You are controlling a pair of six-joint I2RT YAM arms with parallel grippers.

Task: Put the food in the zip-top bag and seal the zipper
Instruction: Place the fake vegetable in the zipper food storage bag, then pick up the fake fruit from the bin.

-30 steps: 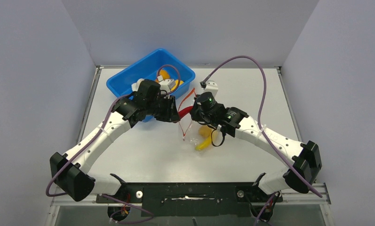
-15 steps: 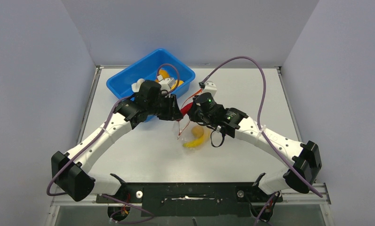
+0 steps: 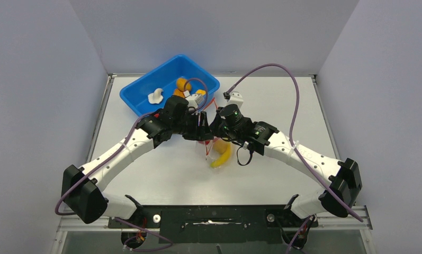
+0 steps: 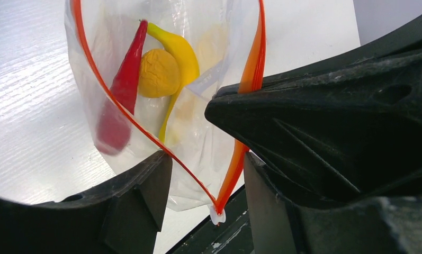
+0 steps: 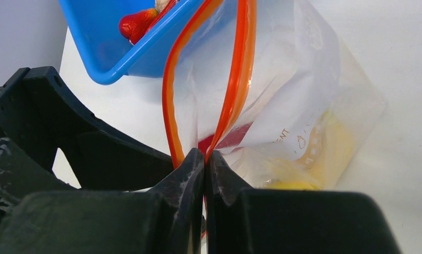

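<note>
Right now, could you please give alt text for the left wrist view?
A clear zip-top bag gapes open, its red-orange zipper framing a red chili, a yellow banana and an orange lump inside. The jaws of the left gripper stand apart on either side of the zipper's near end, over a white table.

1 overhead camera looks down; 2 wrist cameras closely share the zip-top bag [image 4: 203, 132].

White tapered links run between black joints on the left arm [image 3: 118, 153] and right arm [image 3: 304, 156], each trailed by a purple cable [image 3: 283, 66]. The left gripper [image 4: 203, 164] and right gripper [image 5: 204, 153] are matte black, and the right one's tips are scuffed pale. Small green lights [image 3: 233, 112] glow on the right wrist.
</note>
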